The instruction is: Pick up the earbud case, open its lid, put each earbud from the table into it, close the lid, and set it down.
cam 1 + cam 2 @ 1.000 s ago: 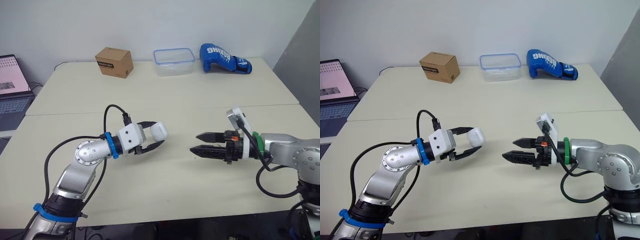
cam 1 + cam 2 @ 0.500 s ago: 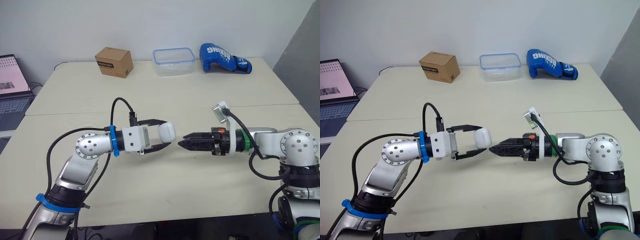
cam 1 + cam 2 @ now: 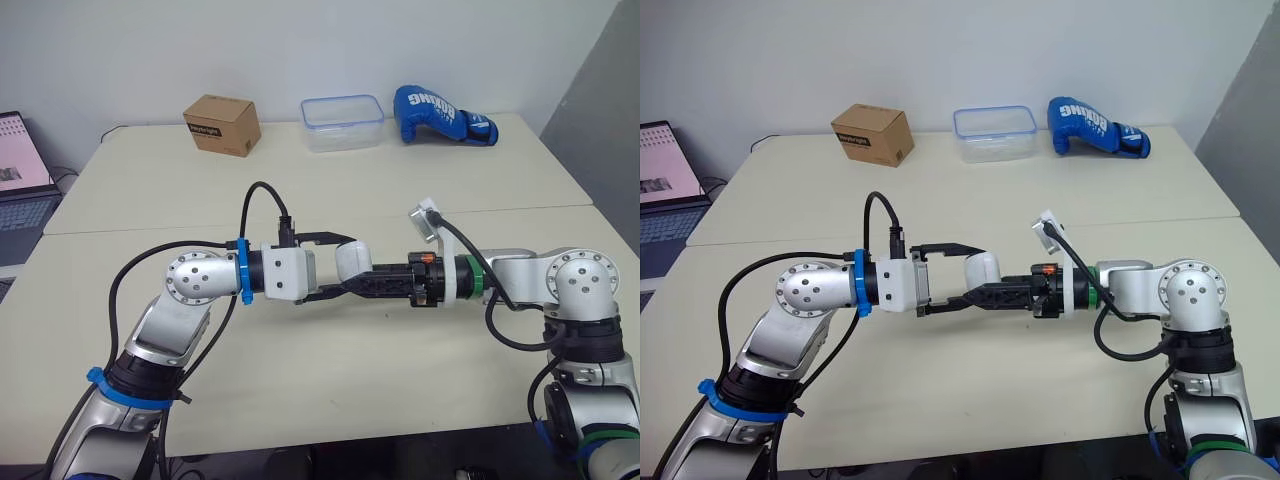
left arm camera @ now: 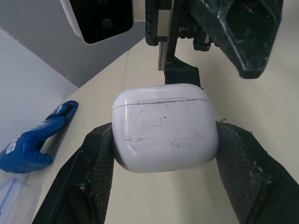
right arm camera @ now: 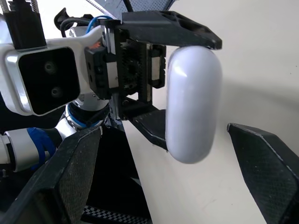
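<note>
Right claw (image 3: 355, 286) reached case (image 4: 164, 126), left claw (image 3: 343, 265) gripping

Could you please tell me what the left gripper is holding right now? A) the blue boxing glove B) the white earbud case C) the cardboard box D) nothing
B: the left gripper is shut on the white earbud case, one finger on each side.

cardboard box (image 3: 222, 124), clear tub (image 3: 343, 122), boxing glove (image 3: 443, 103) (blue) lined up at rear of table (image 3: 500, 170)
</note>
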